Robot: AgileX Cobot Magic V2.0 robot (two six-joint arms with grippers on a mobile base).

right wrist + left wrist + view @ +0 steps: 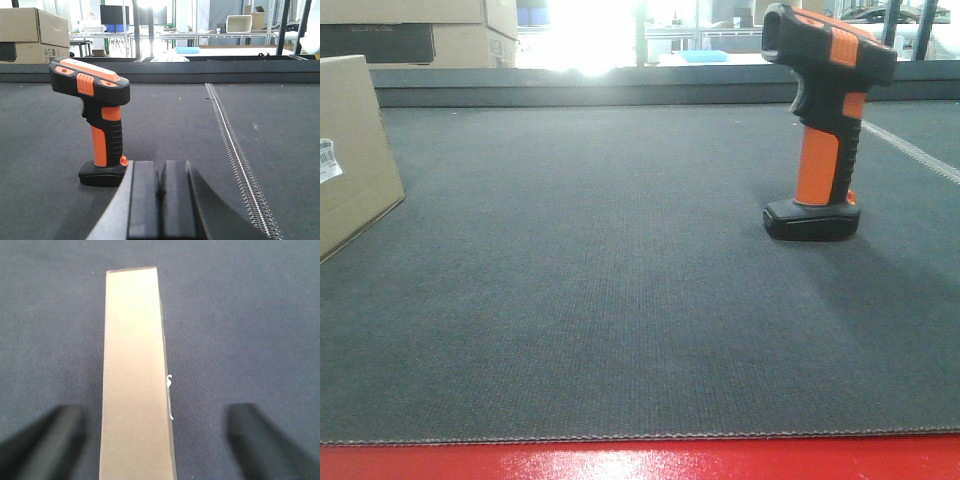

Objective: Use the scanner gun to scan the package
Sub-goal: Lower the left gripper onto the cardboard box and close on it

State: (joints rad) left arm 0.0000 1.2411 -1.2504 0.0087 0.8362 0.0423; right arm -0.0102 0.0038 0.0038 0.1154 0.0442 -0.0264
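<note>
The package point(350, 150), a tan cardboard box with a white label on its side, stands at the left edge of the front view. From above, the left wrist view shows its narrow top face point(135, 375) running between the fingers of my left gripper point(150, 440), which is open and wide apart, touching nothing. The scanner gun point(825, 120), black with orange handle, stands upright on its foot at the right. In the right wrist view the scanner gun point(97, 120) stands just left of and beyond my right gripper point(159, 190), whose pads are pressed together with nothing between them.
A dark grey mat point(620, 280) covers the table, with a red edge point(640, 460) at the front. A stitched seam point(235, 150) runs along the mat right of my right gripper. Larger tan cartons point(420, 35) sit behind the far rail.
</note>
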